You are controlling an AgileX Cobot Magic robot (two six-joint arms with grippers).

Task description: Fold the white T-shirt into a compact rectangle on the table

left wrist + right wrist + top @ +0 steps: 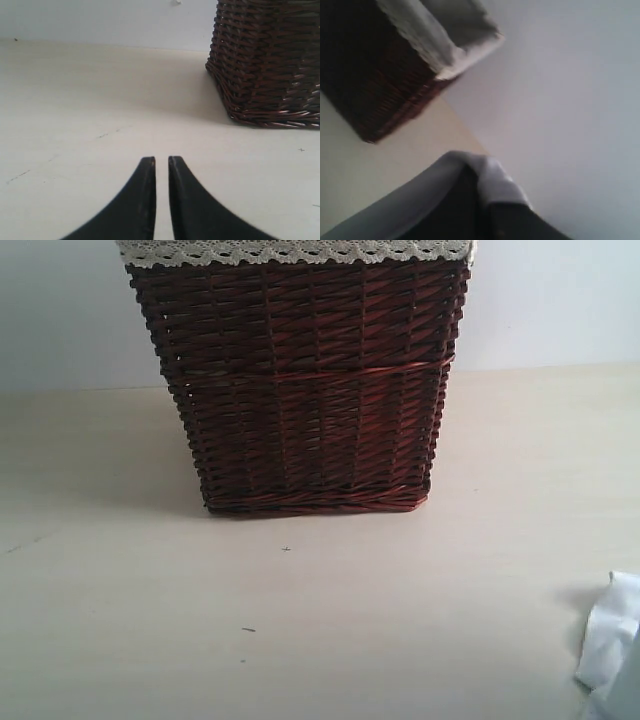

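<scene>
The left gripper (pixel 161 159) hovers low over the table (pixel 75 125). Its two dark fingers are drawn nearly together, with only a thin slit between them and nothing in it. In the left wrist view the dark brown wicker basket (pixel 270 60) stands beyond it on the tabletop, well apart from the fingertips.

In the exterior view the basket (pixel 300 410) fills the twelve o'clock part of the scene. It stands upright on the pale beige table (pixel 300 640), with a cream lace trim (pixel 290 250) along its rim and the bluish-white wall (pixel 60 310) behind.

The white T-shirt (pixel 610 635) lies at about four o'clock from the basket, at the right edge of that view, well apart from the wicker. Only a small part shows: plain white cloth, crumpled into soft folds, with a faint shadow on the table at its nine o'clock side. No writing can be read on that part.

In the blurred right wrist view, the shirt (pixel 495 182) is bunched over the tips of the right gripper (pixel 487 202), which is clamped on the fabric. A grey-white fold trails away from it.
</scene>
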